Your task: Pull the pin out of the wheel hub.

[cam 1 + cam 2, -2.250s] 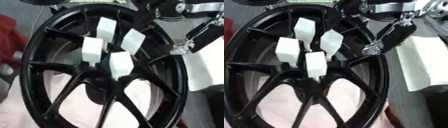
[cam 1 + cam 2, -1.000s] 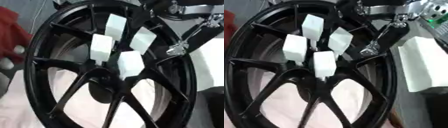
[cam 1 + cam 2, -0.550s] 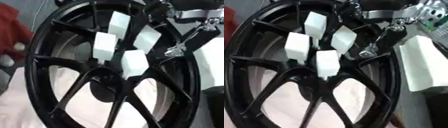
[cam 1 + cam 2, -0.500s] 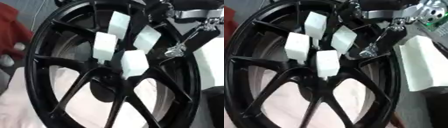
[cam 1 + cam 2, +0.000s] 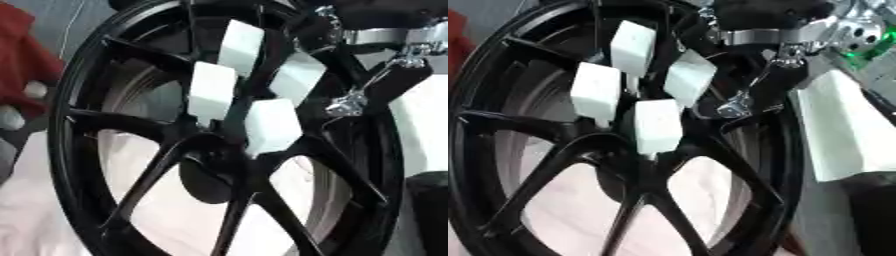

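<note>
Wheel hub (image 5: 219,150): lying flat, filling your view.
Pins (image 5: 658,125): four white blocks sitting in the hub centre.
Right robot hand (image 5: 750,97): reaching in at upper right; its grasp you cannot tell.

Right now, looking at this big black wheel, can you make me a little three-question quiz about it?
1. True or false: the wheel is black.
2. How many white blocks stick out of the wheel near its hub? A) two B) four C) six
3. Fill in: the robot's right hand comes in from the upper ____ of the picture.

Key: 1 true. 2 B, four white blocks sit clustered near the middle, just above the hub. 3 right; the hand is beside the blocks, near the wheel's rim, and I cannot tell how its fingers are set.
</note>
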`<action>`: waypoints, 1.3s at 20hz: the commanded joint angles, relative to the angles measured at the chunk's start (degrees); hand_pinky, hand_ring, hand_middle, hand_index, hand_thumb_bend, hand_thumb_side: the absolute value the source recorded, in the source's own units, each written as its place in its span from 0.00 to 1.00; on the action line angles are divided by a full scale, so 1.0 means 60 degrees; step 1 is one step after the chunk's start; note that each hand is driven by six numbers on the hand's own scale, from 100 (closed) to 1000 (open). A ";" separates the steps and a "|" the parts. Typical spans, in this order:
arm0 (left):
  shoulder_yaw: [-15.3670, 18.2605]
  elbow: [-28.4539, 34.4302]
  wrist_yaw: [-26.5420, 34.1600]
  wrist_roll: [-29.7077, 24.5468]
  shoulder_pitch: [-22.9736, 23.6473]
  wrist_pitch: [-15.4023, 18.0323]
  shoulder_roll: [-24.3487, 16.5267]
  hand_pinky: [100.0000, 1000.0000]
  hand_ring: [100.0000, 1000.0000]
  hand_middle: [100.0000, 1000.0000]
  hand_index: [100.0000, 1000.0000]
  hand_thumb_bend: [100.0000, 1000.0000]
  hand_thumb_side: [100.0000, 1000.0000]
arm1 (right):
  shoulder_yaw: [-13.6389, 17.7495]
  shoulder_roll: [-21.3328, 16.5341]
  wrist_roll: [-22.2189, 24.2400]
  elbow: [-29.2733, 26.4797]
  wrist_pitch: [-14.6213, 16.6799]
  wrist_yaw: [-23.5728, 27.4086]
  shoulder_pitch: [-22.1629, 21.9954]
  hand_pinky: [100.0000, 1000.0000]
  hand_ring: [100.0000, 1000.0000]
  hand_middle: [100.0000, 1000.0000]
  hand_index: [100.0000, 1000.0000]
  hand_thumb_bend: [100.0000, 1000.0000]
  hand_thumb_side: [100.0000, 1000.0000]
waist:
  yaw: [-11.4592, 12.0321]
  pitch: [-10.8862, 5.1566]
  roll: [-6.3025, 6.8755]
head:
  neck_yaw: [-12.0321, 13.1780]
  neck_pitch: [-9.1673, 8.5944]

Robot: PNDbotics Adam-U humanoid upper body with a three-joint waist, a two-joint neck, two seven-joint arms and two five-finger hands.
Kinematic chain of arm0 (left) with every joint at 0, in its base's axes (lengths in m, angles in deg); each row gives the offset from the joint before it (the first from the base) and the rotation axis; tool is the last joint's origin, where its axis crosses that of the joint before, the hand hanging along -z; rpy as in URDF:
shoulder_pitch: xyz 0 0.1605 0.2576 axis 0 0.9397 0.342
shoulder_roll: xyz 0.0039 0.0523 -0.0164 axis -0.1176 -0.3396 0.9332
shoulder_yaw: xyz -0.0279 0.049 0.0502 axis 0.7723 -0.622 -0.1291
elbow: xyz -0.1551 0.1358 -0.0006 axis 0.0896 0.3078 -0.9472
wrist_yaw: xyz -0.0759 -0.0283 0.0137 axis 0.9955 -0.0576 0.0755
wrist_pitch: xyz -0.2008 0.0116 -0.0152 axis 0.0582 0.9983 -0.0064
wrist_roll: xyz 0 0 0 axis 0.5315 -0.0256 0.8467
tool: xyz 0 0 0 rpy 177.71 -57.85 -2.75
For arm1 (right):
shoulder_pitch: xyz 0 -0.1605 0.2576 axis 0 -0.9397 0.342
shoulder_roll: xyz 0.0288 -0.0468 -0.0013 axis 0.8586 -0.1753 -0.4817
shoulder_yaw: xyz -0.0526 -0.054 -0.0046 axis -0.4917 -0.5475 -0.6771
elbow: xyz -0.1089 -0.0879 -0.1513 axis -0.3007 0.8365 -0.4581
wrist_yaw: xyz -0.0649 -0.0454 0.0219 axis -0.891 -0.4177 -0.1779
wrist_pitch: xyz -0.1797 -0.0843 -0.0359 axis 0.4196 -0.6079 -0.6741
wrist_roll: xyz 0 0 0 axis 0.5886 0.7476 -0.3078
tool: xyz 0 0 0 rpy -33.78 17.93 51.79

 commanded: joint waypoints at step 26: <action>0.0042 0.0132 -0.0012 -0.0007 -0.0010 -0.0010 -0.0183 0.78 0.75 0.62 0.86 0.05 0.87 | 0.0335 -0.0201 -0.0541 -0.0061 -0.0328 0.0746 -0.0024 0.77 0.66 0.29 0.40 0.00 0.00 | -0.0014 -0.0204 -0.0020 | -0.0020 -0.0187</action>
